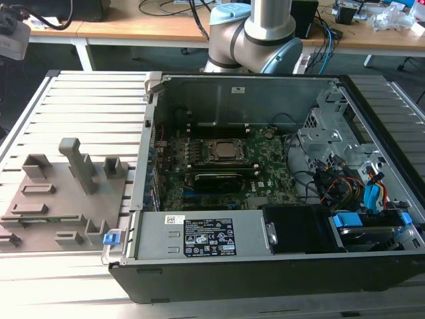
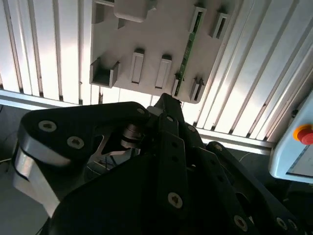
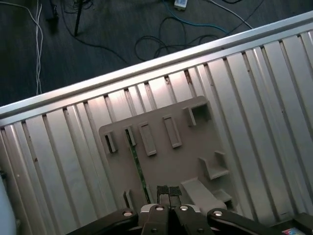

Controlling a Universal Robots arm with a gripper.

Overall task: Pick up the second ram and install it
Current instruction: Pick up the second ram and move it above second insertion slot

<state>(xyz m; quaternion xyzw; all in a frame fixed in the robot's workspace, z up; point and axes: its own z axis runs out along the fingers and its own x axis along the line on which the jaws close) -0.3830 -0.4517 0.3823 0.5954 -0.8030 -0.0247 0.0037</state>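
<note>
Nearest the lens in the first wrist view, the gripper (image 3: 168, 192) is seen: black metal links set with bright screws, ending in two square dark pads (image 3: 163, 191). The pads are pressed together and nothing is held between them. The tips are placed over a grey plastic plate (image 3: 171, 166), well above the ram (image 3: 137, 166); it is not touched. The ram is stood on edge in slotted blocks (image 3: 146, 139) of the plate. In both wrist views it is shown as a long, thin green strip. The blocks are boxy, moulded in the same matte grey.

The plate is laid on a table (image 3: 264, 98) of ribbed, shiny aluminium slats. Beyond the table's edge a dark floor (image 3: 98, 49) is crossed by loose cables (image 3: 161, 39). In the second wrist view a red button (image 2: 305, 134) is set in a pale housing beside the table.

In the exterior view an open black case (image 1: 265, 276) is laid on the table, at the exterior view's right of the plate. On its near grey metal cover (image 1: 249, 232) a black label (image 1: 208, 237) with white print and a small white label (image 1: 174, 219) are fixed; their writing cannot be made out. Deeper in, a green motherboard (image 1: 269, 176) with a metal-framed socket (image 1: 222, 151) is seen. Farthest off, the arm's silver and pale blue base (image 1: 252, 30) is mounted before wooden desks (image 1: 166, 26).
</note>
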